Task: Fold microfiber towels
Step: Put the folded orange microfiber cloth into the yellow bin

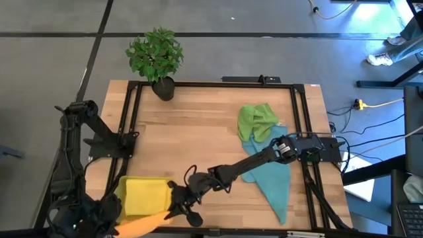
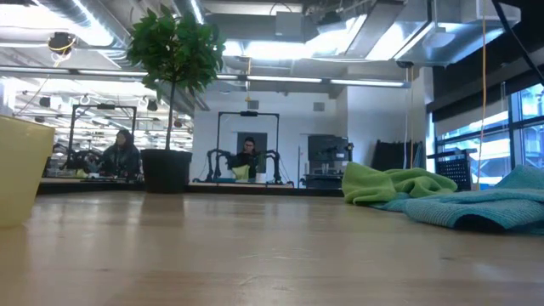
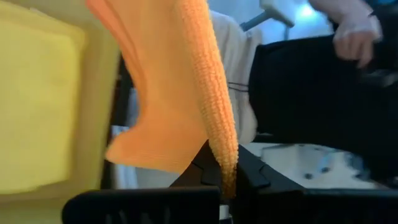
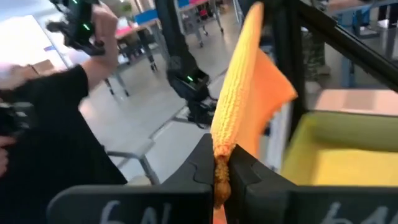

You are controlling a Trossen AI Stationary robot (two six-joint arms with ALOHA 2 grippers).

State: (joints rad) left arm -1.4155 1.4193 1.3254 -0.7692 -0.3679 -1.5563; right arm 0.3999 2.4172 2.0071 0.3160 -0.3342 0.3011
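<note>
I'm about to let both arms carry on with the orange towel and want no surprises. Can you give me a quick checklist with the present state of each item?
1. Left tool shut on the orange towel: ok.
2. Right tool shut on the same towel: ok.
3. Towel stretched flat between the tools: cannot tell; the high view shows only its edge at the table's near side.
4. Yellow tray free to receive it: ok, no towel lies inside.
5. Green towel and teal towel clear of the arms: not ok, the right arm crosses above the teal one.
6. Surroundings clear: not ok, a person stands close.
</note>
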